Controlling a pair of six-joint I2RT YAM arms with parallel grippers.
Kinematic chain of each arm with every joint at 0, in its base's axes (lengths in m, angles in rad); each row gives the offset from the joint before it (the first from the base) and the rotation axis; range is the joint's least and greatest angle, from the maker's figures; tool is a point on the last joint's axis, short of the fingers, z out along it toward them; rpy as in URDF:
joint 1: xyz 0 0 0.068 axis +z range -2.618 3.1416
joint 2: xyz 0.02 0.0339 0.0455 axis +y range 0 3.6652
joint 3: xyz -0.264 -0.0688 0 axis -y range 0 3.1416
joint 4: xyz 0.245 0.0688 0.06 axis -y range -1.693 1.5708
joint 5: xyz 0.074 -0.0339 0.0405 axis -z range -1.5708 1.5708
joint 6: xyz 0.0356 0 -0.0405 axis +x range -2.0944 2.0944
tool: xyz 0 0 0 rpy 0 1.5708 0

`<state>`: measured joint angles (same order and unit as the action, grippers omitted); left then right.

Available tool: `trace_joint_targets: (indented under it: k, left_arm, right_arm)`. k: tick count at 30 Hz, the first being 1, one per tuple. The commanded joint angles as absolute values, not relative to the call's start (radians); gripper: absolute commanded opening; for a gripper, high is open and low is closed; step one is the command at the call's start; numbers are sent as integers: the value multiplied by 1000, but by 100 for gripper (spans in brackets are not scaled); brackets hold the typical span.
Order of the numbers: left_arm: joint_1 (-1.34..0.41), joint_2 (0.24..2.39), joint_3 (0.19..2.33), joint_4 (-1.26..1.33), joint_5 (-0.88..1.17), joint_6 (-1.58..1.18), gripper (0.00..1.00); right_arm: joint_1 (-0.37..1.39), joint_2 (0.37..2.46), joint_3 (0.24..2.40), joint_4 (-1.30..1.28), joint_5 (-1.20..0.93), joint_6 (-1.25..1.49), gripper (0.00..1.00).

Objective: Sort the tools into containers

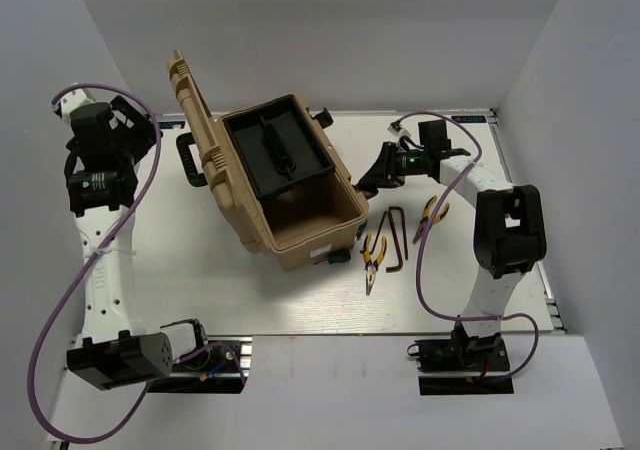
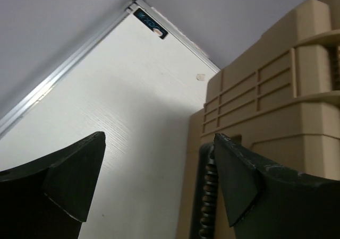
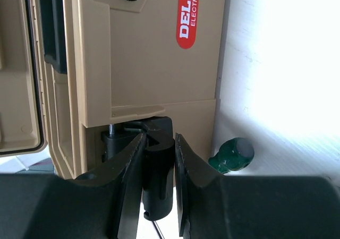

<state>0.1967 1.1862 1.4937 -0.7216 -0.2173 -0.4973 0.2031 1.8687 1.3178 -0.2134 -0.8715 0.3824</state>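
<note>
While the right gripper [image 3: 159, 138] fingers pinch the black latch [image 3: 156, 188] of the tan toolbox [image 1: 312, 242], the left gripper [image 2: 159, 143] gapes wide, empty, left of it. Pliers [image 1: 374, 253] and hex keys [image 1: 397, 235] lie just right of the toolbox; green screwdriver [image 3: 234, 154] sits beside its latch wall.

Setting: we take this for a robotics lab test cell. Plain white walls [image 1: 560, 30] box in a white tabletop [image 1: 250, 290] with an aluminium edge rail [image 2: 64, 71]. Left arm [image 1: 100, 260] and right arm [image 1: 490, 285] are bolted at its near edge, purple cables [image 1: 416, 260] looping loose.
</note>
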Motion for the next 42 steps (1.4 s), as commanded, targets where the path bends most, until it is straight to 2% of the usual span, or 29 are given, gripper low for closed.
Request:
trace_joint_targets:
  k: [1,5,7,10,15,20,21,22,23,24,29,35,38,39,40,41,42]
  left_arm:
    - [210,1158,1538,-706,-131,-534,92]
    - [210,1063,1484,-687,-9,-500,83]
    - [199,1002,1439,-687,11,-491,75]
    - [190,870,1356,-710,11,-491,70]
    - [181,762,1276,-749,73,-502,71]
    - [190,700,1258,-678,152,-552,84]
    - [190,690,1232,-640,152,-566,85]
    - [190,681,1215,-618,181,-599,86]
    - [190,663,1177,-574,190,-616,86]
    - [190,663,1161,-560,190,-627,86]
    - [181,653,1123,-535,200,-628,86]
    - [181,672,1261,-607,144,-551,88]
    - [181,672,1292,-626,133,-541,88]
    - [181,672,1292,-626,133,-541,88]
    - [181,672,1292,-626,133,-541,88]
    - [172,672,1278,-626,133,-541,88]
    - [172,672,1269,-626,144,-541,88]
  right_arm:
    - [167,1830,1302,-230,-848,331,0]
    - [182,1833,1308,-226,-850,345,0]
    - [196,1836,1305,-197,-864,388,0]
    - [228,1835,1299,-183,-861,413,0]
    - [274,1824,1301,-213,-853,381,0]
    - [299,1807,1296,-282,-845,305,0]
    - [301,1799,1302,-314,-841,272,20]
    - [302,1795,1305,-346,-822,261,36]
    - [295,1775,1318,-363,-815,249,60]
    - [293,1763,1322,-391,-799,229,66]
    - [258,1640,1377,-511,-602,54,68]
    - [242,1520,1457,-557,-422,-128,66]
    - [265,1464,1486,-662,-625,-341,64]
    - [276,1454,1493,-695,-764,-397,64]
    - [290,1422,1474,-753,-869,-570,70]
    - [305,1410,1456,-764,-905,-624,72]
    - [322,1375,1434,-778,-981,-791,75]
